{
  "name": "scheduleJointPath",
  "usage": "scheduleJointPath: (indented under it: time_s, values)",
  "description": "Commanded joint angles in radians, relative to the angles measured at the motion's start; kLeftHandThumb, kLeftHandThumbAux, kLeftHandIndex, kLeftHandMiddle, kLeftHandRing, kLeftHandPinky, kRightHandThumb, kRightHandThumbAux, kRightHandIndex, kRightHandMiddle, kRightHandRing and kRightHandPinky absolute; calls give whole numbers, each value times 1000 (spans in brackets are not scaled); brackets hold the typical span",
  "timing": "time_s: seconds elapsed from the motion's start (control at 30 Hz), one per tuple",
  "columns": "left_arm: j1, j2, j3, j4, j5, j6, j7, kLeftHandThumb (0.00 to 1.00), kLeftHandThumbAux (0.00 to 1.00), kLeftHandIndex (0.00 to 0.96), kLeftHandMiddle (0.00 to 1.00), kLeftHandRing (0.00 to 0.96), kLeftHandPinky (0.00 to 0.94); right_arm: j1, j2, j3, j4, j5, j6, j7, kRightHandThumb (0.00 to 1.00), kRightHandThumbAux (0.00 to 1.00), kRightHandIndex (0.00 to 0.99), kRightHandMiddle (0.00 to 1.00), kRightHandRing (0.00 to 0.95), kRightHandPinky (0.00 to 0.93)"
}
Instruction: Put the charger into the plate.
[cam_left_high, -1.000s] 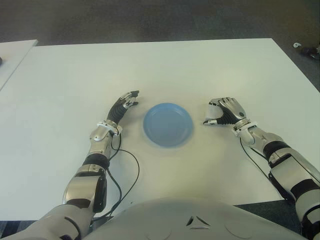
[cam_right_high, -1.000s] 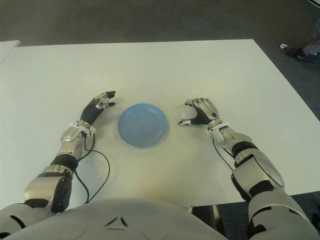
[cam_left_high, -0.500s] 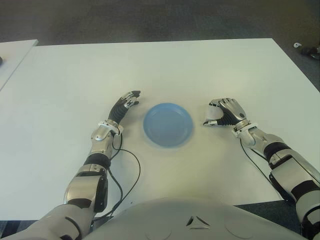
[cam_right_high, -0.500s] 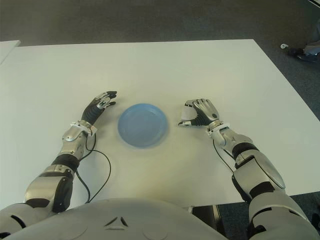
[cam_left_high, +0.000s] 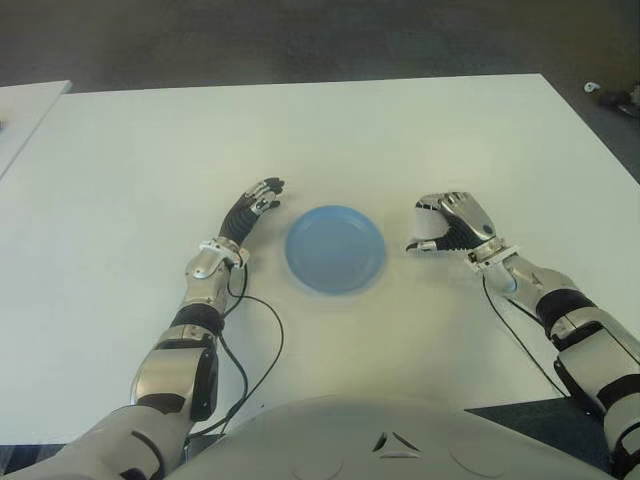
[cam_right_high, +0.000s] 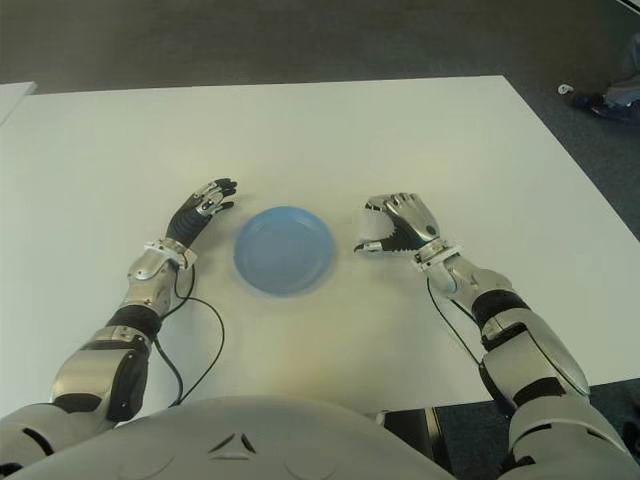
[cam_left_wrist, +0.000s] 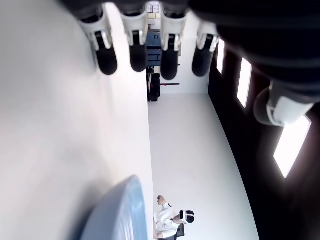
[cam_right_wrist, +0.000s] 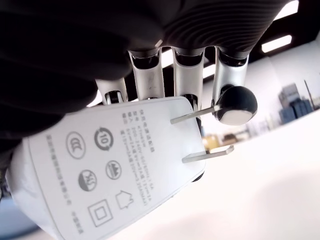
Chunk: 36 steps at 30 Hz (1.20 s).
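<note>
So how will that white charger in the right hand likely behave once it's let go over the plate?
The charger looks like a rigid, smooth block, so it may slip in the right hand if the fingers loosen. Its flat printed face suggests it will lie still, not roll. The two metal prongs could clink on the shallow blue plate or tip it.

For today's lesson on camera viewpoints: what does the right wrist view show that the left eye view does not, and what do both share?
Only the right wrist view shows the white charger clearly, with its printed label and two metal prongs, gripped in the right robot hand. Only the left eye view shows the whole empty blue plate and the open left robot hand left of the plate. Both show the right robot hand's curled fingers.
</note>
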Motion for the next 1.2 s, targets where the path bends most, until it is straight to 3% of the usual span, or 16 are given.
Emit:
scheduleJointPath:
  time_s: [0.03, 0.2, 0.4, 0.77, 0.97, 1.2]
  values:
    - [25, -16, -8, 45, 17, 49, 19, 0, 389, 159, 160, 122, 130, 37, -6, -54, -108, 18, 8, 62, 780, 749, 857, 911, 904, 899]
    - [21, -18, -8, 53, 18, 48, 25, 0, 388, 148, 154, 114, 118, 72, -1, -127, -314, 34, 84, 167, 851, 727, 884, 932, 922, 912]
    - [18, -23, -7, 58, 20, 44, 34, 0, 381, 146, 147, 106, 111, 87, 21, -183, -417, 29, 157, 246, 919, 689, 906, 948, 928, 910]
    - [14, -34, -4, 65, 16, 39, 44, 0, 389, 145, 160, 121, 128, 58, 75, -204, -460, 15, 179, 359, 962, 657, 900, 936, 916, 902]
    - [13, -36, -5, 65, 17, 40, 49, 0, 393, 149, 155, 116, 122, 61, 94, -218, -485, 53, 179, 458, 976, 650, 874, 915, 900, 877]
    - [11, -41, -3, 64, 14, 38, 46, 0, 393, 152, 171, 129, 133, 40, 188, -193, -490, 60, 219, 552, 997, 639, 857, 898, 890, 879]
